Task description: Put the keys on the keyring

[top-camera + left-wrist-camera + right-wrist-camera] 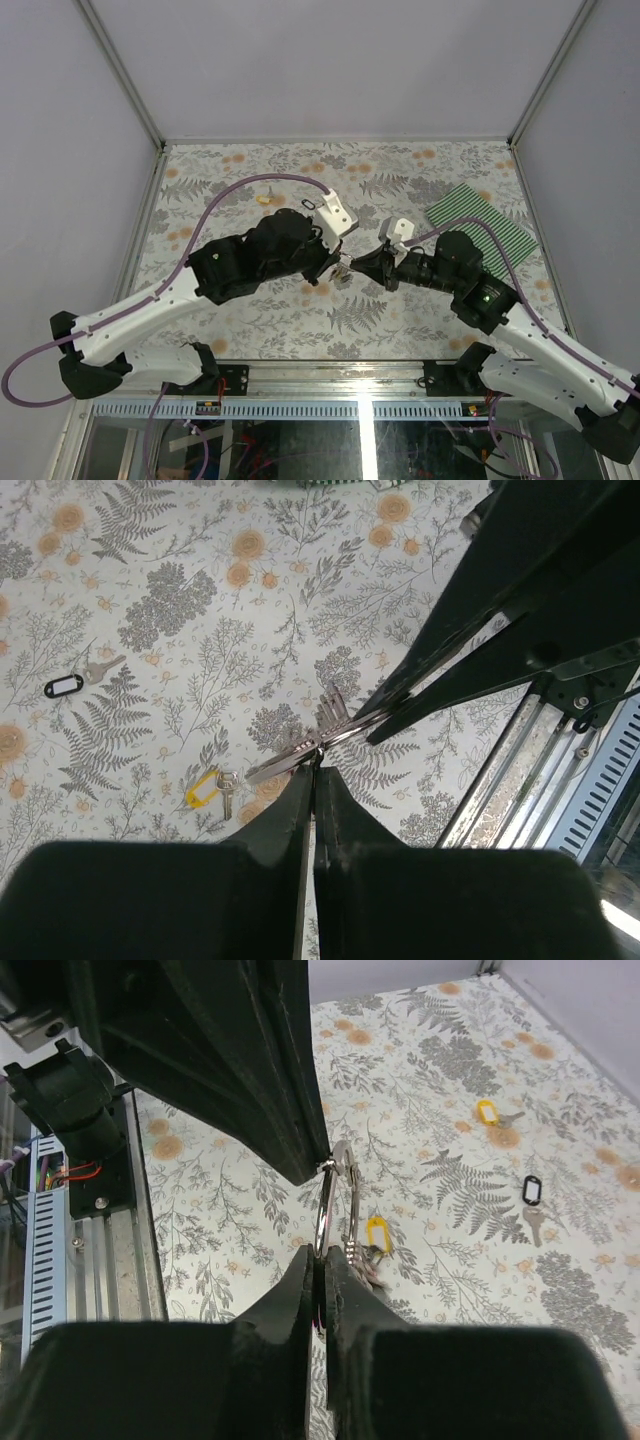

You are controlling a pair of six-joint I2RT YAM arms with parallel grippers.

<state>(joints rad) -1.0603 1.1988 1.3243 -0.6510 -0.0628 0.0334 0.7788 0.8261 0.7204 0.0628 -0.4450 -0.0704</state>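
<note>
The silver keyring is held in the air between both grippers, over the middle of the table. My left gripper is shut on one side of the ring. My right gripper is shut on the opposite side. A small bunch of metal keys hangs at the ring, also showing in the left wrist view. A yellow-headed key lies on the table below. Another yellow-headed key and a black-headed key lie farther off.
A green striped cloth lies at the back right. The loose yellow key and black key lie behind the left arm. The metal rail of the table's near edge is some way off from the grippers.
</note>
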